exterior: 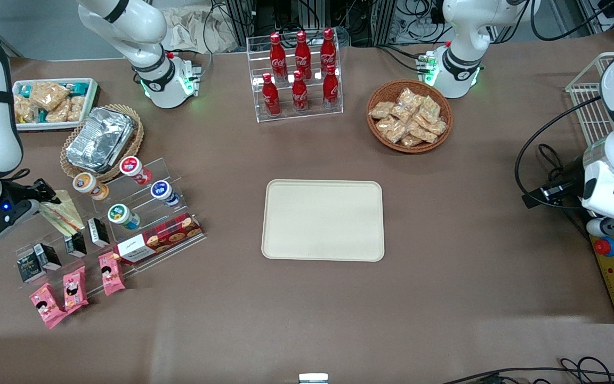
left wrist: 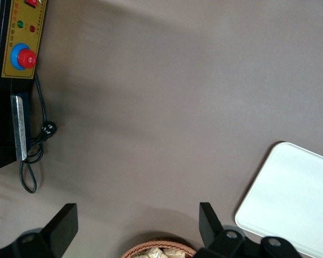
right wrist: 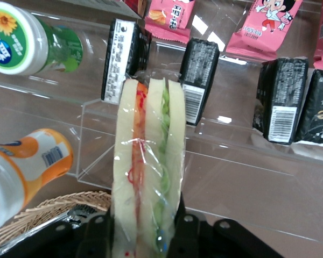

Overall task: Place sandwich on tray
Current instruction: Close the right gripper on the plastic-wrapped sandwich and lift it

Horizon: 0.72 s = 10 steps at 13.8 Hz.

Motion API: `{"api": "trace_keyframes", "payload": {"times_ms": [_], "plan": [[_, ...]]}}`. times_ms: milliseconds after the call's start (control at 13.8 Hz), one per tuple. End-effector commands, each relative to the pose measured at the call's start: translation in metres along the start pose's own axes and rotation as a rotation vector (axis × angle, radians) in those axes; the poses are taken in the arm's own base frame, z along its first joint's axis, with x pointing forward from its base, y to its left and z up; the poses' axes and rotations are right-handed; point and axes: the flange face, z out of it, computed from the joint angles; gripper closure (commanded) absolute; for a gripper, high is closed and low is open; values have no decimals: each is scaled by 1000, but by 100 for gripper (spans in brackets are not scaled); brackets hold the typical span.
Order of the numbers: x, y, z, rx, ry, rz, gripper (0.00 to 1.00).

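Observation:
The sandwich (exterior: 65, 214) is a wedge of white bread with red and green filling in clear plastic, at the working arm's end of the table, over the clear step stand (exterior: 126, 224). My right gripper (exterior: 40, 196) is closing on it. In the right wrist view the black fingers (right wrist: 99, 231) are at both bread faces of the sandwich (right wrist: 148, 161), with the gripper (right wrist: 144, 232) at its wide end. The cream-beige tray (exterior: 323, 220) lies flat and bare mid-table, well toward the parked arm from the sandwich; its corner also shows in the left wrist view (left wrist: 290, 199).
Round the sandwich on the stand are yogurt pots (exterior: 123, 216), black cartons (exterior: 97, 232), a cookie box (exterior: 158, 239) and pink snacks (exterior: 74, 288). A foil container in a wicker basket (exterior: 100, 140), a white snack tray (exterior: 54, 102), a cola rack (exterior: 299, 74) and a snack basket (exterior: 409, 116) stand farther from the camera.

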Motion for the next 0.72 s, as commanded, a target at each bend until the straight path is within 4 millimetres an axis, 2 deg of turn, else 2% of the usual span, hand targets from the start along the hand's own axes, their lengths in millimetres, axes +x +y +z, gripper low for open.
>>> {"api": "trace_keyframes", "payload": {"times_ms": [0,217,362,507,652], "plan": [[9,-3,-25,-14,-1,-18,82],[21,-4,-62,-38,20,-28,82],[41,-15,-97,-55,29,-61,82],[78,-41,-129,-88,39,-101,80],[113,-71,-137,-110,37,-159,79]]}}
